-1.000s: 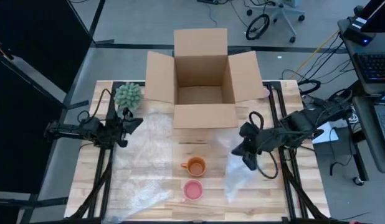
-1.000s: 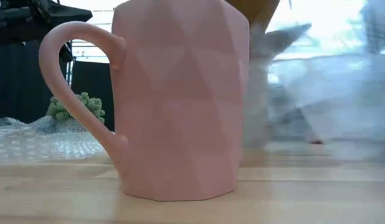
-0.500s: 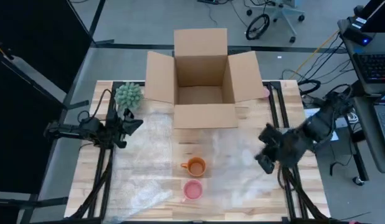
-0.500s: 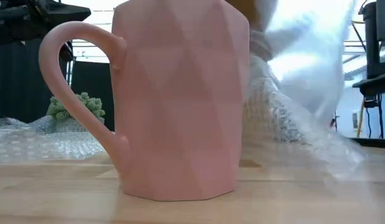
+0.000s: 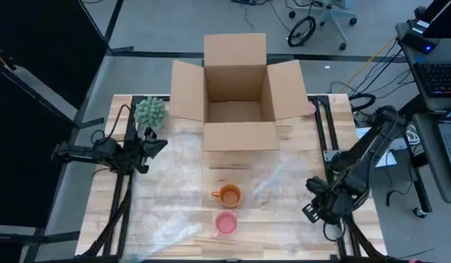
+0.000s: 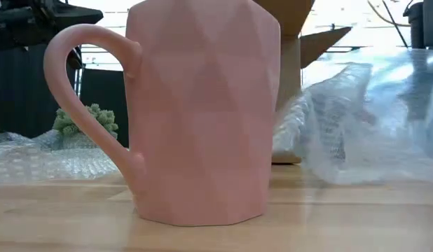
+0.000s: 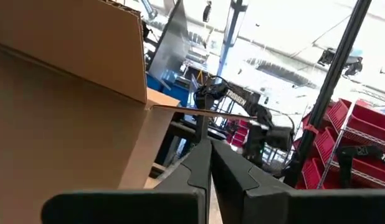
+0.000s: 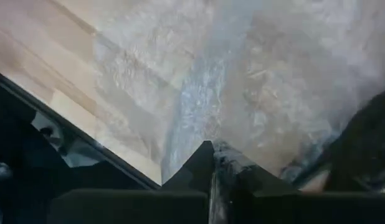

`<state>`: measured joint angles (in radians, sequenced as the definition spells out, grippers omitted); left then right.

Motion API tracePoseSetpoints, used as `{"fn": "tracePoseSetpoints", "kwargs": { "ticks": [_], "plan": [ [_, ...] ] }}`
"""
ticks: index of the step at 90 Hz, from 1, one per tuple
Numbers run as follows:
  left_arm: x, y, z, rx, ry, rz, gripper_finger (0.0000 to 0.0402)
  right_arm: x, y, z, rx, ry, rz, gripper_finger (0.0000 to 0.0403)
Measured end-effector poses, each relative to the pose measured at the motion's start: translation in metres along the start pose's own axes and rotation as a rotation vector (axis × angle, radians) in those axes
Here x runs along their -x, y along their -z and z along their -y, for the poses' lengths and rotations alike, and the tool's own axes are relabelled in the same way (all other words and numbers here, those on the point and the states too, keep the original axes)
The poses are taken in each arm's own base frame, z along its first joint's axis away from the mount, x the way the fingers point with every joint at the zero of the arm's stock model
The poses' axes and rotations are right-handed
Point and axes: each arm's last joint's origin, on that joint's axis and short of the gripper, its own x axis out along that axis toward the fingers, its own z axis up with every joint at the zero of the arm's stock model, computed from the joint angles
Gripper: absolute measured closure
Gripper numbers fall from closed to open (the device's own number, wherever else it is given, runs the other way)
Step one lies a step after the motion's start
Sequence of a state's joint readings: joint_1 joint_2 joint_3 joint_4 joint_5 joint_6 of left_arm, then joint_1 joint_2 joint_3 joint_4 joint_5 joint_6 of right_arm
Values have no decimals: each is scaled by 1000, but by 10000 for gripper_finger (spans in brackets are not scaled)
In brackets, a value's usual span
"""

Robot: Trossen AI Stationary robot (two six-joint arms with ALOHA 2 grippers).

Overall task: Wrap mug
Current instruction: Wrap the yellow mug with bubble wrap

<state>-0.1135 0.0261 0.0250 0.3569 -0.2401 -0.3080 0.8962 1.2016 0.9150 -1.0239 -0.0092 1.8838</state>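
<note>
Two mugs stand on their bases on the wooden table: an orange mug [image 5: 228,195] and, nearer the front edge, a pink faceted mug [image 5: 225,223] [image 6: 202,112]. One sheet of bubble wrap [image 5: 163,193] lies flat on the left half of the table. A second sheet of bubble wrap [image 5: 280,183] [image 6: 356,126] lies to the right of the mugs, and my right gripper [image 5: 311,210] [image 8: 211,149] is shut on it near the front right. My left gripper [image 5: 156,145] [image 7: 211,152] hangs shut and empty at the left, by the box. My right gripper pinches the near right edge of the second bubble wrap sheet [image 8: 208,127] between its two fingers. The fingers come from the table's right near side, slanting down. The sheet stretches away from them toward the mugs, with most of it [image 5: 273,179] lying on the table.
An open cardboard box [image 5: 238,98] stands at the far middle with its flaps spread. A small green plant [image 5: 149,112] [image 6: 87,122] stands at the far left. Black rails [image 5: 335,153] run along both table sides.
My right gripper has moved toward the table's right and near edges, still shut on the bubble wrap. The sheet, which hung bunched below the gripper a second ago, has been drawn out and now lies spread low over the table right of the mugs.
</note>
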Motion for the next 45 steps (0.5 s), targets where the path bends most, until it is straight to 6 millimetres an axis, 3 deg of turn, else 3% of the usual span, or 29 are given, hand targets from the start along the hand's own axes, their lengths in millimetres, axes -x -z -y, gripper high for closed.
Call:
{"fn": "tracePoseSetpoints", "kwargs": {
  "ticks": [17, 32, 45],
  "plan": [
    [0, 0, 0, 0, 0, 0, 402, 5, -1, 3, 7, 47, -62, 324],
    [0, 0, 0, -1, -2, 1, 402, 41, -2, 1, 7, -39, -77, 248],
    [0, 0, 0, -1, -4, 2, 402, 72, -7, 1, -29, -116, -54, 211]
  ]
}}
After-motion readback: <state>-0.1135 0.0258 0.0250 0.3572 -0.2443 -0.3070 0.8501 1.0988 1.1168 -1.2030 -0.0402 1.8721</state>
